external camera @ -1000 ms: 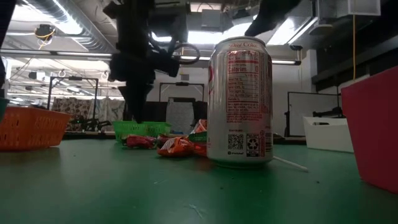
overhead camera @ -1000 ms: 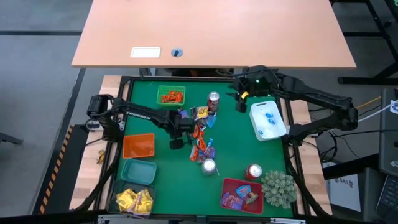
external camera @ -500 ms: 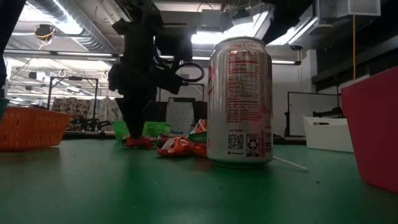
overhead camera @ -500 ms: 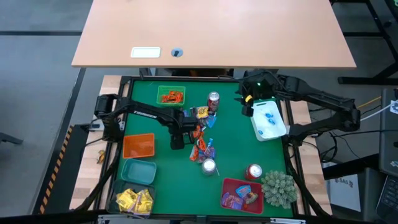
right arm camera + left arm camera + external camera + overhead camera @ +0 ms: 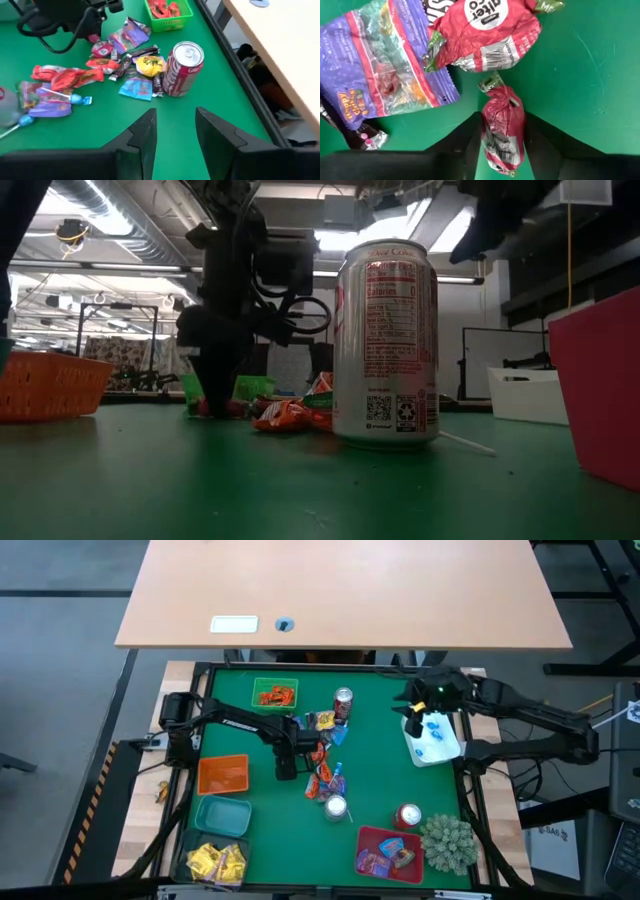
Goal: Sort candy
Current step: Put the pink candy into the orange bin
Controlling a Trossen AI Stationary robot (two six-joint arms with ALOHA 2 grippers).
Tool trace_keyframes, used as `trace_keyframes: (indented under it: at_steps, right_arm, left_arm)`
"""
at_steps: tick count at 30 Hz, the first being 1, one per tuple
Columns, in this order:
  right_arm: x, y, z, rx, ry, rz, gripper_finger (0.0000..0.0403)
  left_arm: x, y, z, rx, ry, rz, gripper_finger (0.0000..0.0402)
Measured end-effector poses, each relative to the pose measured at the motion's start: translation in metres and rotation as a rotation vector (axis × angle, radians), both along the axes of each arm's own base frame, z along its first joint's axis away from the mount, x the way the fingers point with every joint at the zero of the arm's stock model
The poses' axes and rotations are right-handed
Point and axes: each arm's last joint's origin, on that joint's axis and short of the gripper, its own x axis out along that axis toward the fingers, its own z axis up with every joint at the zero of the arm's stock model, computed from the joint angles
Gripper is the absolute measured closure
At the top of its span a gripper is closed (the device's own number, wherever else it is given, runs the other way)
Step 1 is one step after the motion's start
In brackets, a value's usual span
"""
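Observation:
Loose candy (image 5: pixel 322 755) in red, purple, yellow and blue wrappers lies in a heap on the middle of the green table (image 5: pixel 380 765). My left gripper (image 5: pixel 287 762) stands at the heap's left edge, pointing down, closed on a small red wrapped candy (image 5: pixel 502 125). Beside that candy lie a purple packet (image 5: pixel 385 75) and a larger red packet (image 5: pixel 490 30). My right gripper (image 5: pixel 415 710) hangs open, with nothing between its fingers, over the white bin (image 5: pixel 432 735) at the far right. My left gripper (image 5: pixel 502 145) has the small red candy between its two fingers, one on each long side (image 5: pixel 487 135). The fingers come from above, pointing down, and lie across the candy. The candy lies flat on the green table with its twisted end sticking out past the fingertips.
Around the table stand a green basket (image 5: pixel 274 694) holding red candy, an orange basket (image 5: pixel 222 774), a teal bin (image 5: pixel 222 815), a bin of yellow candy (image 5: pixel 215 862) and a red bin (image 5: pixel 390 852). Three cans (image 5: pixel 343 703) (image 5: pixel 336 806) (image 5: pixel 407 817) and a spiky plant (image 5: pixel 447 842) stand among them.
My left gripper has sunk to the table at the candy heap's left edge. My right gripper has moved toward the table's right edge and now hangs over the white bin.

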Motion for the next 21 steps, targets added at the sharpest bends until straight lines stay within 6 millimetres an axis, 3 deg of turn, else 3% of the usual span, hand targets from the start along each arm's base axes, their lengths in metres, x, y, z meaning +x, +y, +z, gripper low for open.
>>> trace_keyframes:
  at_steps: [9, 21]
  right_arm:
    - [-0.006, 0.006, -0.043, 0.115, -0.067, 0.059, 0.0269]
    - [-0.005, 0.006, -0.073, 0.163, -0.047, 0.065, 0.0269]
  left_arm:
    - [-0.002, 0.0, 0.005, -0.006, 0.017, 0.011, 0.0367]
    - [0.002, -0.023, 0.062, -0.103, 0.164, -0.02, 0.0377]
